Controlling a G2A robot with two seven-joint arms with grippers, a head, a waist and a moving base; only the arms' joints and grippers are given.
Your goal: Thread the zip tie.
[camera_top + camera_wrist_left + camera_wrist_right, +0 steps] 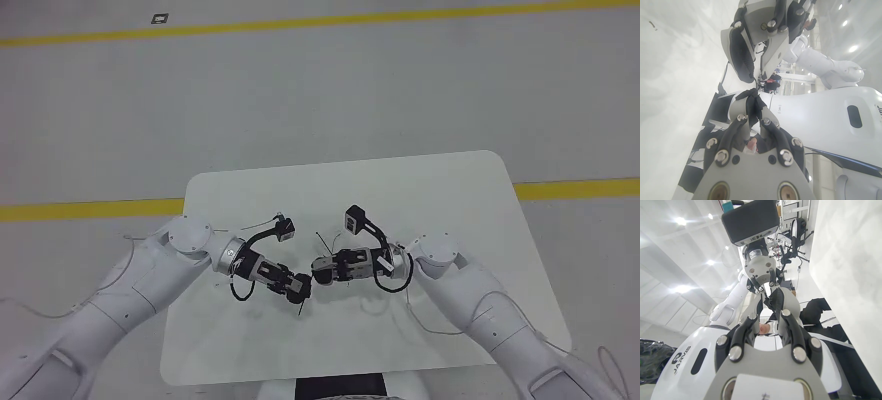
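Now, with my left gripper [305, 286] pinched shut on the zip tie [301, 311] above the middle of the table [450, 200], and my right gripper [318, 270] meeting it tip to tip (its grip I cannot tell), I think I must feed the zip tie slowly and straight.

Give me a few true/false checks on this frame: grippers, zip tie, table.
1. The left gripper and the right gripper face each other, nearly tip to tip, above the white table. True.
2. The zip tie lies loose on the table, well away from both grippers. False: thin black strands stick out right at the grippers.
3. The left gripper is wide open. False: its fingertips are pinched together.
4. A yellow line crosses the floor beyond the table. True.
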